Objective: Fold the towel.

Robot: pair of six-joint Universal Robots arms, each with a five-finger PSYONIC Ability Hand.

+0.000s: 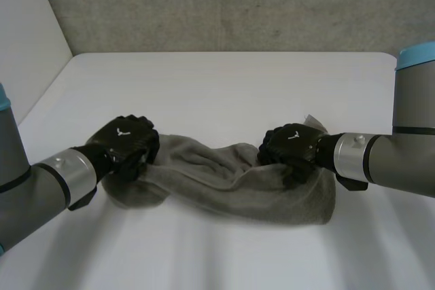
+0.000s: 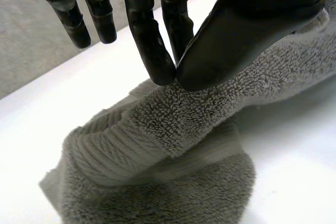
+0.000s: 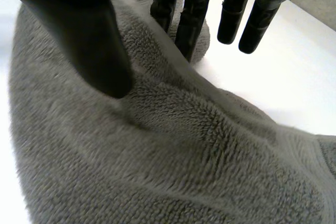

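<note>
A grey towel (image 1: 238, 185) lies bunched in a long roll across the table's middle. My left hand (image 1: 126, 144) is on its left end. There the thumb (image 2: 220, 51) and fingertips (image 2: 157, 61) meet in a pinch on a raised ridge of towel (image 2: 173, 124). My right hand (image 1: 292, 147) is on the towel's right end. Its thumb (image 3: 89, 40) and straight fingers (image 3: 186, 24) stand apart on either side of a raised fold of towel (image 3: 157, 129), touching the cloth.
The white table (image 1: 217, 93) spreads bare behind the towel up to a grey wall (image 1: 224, 5). More bare table lies in front of the towel. Both forearms come in low from the sides.
</note>
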